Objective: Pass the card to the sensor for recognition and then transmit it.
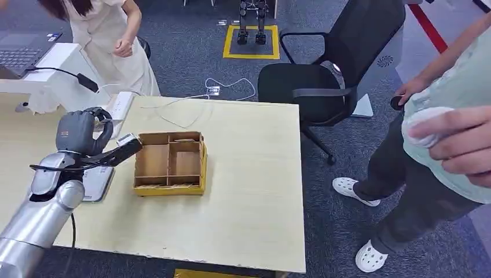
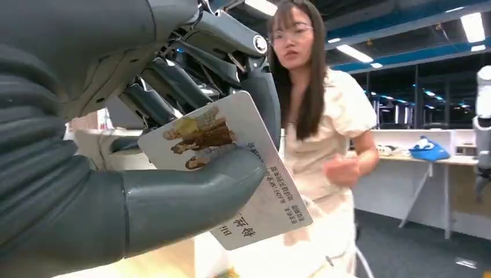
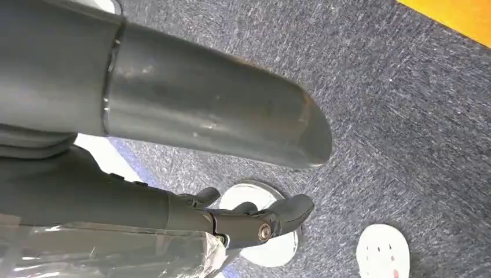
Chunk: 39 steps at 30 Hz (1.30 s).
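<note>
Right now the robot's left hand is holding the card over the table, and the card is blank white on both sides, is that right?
Not quite. The left hand does hold the card over the table, but the card isn't blank: the left wrist view shows a printed picture and lines of text on the face toward the camera. Its other side isn't visible.

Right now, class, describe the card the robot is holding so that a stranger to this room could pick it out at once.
Start at the pale wooden table with the yellow-edged divided tray. Left of the tray, the robot's grey left hand hovers over the tabletop. Pinched between its thumb and fingers is the card: white, with rounded corners, a brownish picture of figures and printed text, the only card here.
</note>
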Each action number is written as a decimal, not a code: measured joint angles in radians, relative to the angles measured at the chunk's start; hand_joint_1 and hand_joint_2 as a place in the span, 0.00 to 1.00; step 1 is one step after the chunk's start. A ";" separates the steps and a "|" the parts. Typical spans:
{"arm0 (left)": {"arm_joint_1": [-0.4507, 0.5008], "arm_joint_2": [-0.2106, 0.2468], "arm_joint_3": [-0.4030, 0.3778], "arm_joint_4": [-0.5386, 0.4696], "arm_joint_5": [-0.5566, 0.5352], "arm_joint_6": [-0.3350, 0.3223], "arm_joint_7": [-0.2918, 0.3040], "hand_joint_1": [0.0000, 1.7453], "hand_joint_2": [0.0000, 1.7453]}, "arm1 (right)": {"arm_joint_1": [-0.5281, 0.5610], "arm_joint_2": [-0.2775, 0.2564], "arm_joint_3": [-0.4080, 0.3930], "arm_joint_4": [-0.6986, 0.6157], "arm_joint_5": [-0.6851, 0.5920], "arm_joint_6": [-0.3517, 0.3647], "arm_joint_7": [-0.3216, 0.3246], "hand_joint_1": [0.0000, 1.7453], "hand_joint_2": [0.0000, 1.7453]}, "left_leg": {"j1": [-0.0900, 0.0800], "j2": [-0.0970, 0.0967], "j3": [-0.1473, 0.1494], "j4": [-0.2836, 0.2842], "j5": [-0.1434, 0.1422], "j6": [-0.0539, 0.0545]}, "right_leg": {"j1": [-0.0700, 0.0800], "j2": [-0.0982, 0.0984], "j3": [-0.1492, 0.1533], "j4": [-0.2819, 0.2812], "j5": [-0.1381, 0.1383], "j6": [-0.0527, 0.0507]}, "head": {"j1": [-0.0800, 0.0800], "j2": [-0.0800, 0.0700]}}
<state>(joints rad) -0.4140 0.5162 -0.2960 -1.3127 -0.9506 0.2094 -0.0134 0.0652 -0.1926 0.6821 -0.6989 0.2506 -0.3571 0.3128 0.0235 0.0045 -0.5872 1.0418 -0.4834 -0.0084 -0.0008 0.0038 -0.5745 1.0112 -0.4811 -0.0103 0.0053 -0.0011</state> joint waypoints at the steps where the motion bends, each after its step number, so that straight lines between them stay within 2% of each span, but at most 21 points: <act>1: 0.003 0.005 0.000 0.000 0.000 0.000 0.000 1.00 1.00 | 0.000 0.000 0.000 0.000 0.000 0.000 0.000 0.00 0.00 | 0.000 0.000 0.000 0.000 0.000 0.000 | 0.000 0.000 0.000 0.000 0.000 0.000 | 0.000 0.000; 8: 0.017 0.028 -0.003 0.000 -0.009 0.005 0.021 1.00 1.00 | 0.000 0.000 -0.006 0.000 0.001 0.001 0.000 0.00 0.00 | 0.000 0.000 0.000 0.000 0.000 0.000 | 0.000 0.000 0.001 0.000 0.000 0.000 | 0.000 0.000; 12: 0.064 0.052 -0.002 0.005 -0.050 0.046 0.057 1.00 1.00 | 0.006 0.000 -0.014 0.000 0.001 0.001 -0.003 0.00 0.00 | 0.000 0.001 0.000 0.000 0.000 0.000 | 0.000 0.001 0.000 0.000 0.000 0.000 | 0.000 0.000; 17: 0.140 0.068 0.050 0.018 -0.197 0.135 0.150 1.00 1.00 | 0.012 0.000 -0.024 0.000 0.000 -0.002 -0.003 0.00 0.00 | 0.000 0.000 -0.001 -0.001 0.000 0.000 | 0.000 0.000 0.000 0.000 0.000 0.000 | 0.000 0.000; 22: 0.211 0.068 0.125 0.029 -0.277 0.142 0.216 1.00 1.00 | 0.024 0.001 -0.031 -0.004 0.000 -0.007 0.001 0.00 0.00 | 0.000 0.000 -0.001 -0.001 0.000 0.000 | 0.000 0.000 0.000 0.000 0.000 0.000 | 0.000 0.000; 28: 0.299 0.055 0.195 0.046 -0.352 0.168 0.263 1.00 1.00 | 0.032 0.002 -0.040 -0.012 -0.007 -0.013 0.008 0.00 0.00 | 0.000 0.000 -0.001 -0.001 0.000 0.000 | 0.000 0.000 0.000 0.000 0.000 0.000 | 0.000 0.000; 35: 0.301 0.054 0.196 0.047 -0.352 0.168 0.263 1.00 1.00 | 0.032 0.002 -0.040 -0.012 -0.007 -0.013 0.008 0.00 0.00 | 0.000 0.000 -0.001 -0.001 0.000 0.000 | 0.000 0.000 0.000 0.000 0.000 0.000 | 0.000 0.000; 37: 0.339 0.032 0.218 0.048 -0.357 0.169 0.261 1.00 1.00 | 0.036 0.002 -0.044 -0.018 -0.010 -0.016 0.010 0.00 0.00 | -0.001 0.000 -0.001 -0.001 0.000 0.000 | -0.001 0.000 0.000 0.000 -0.001 0.000 | 0.000 0.000; 39: 0.383 -0.016 0.228 0.050 -0.354 0.167 0.258 1.00 1.00 | 0.037 0.004 -0.047 -0.027 -0.013 -0.016 0.010 0.00 0.00 | -0.001 0.000 -0.001 -0.001 0.000 0.000 | -0.001 0.000 0.000 0.000 0.000 0.000 | 0.000 0.000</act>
<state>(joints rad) -0.0312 0.5005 -0.0679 -1.2627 -1.3046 0.3765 0.2445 0.1021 -0.1888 0.6348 -0.7256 0.2373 -0.3731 0.3231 0.0229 0.0041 -0.5878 1.0407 -0.4836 -0.0082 -0.0015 0.0035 -0.5747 1.0110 -0.4816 -0.0101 0.0057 -0.0011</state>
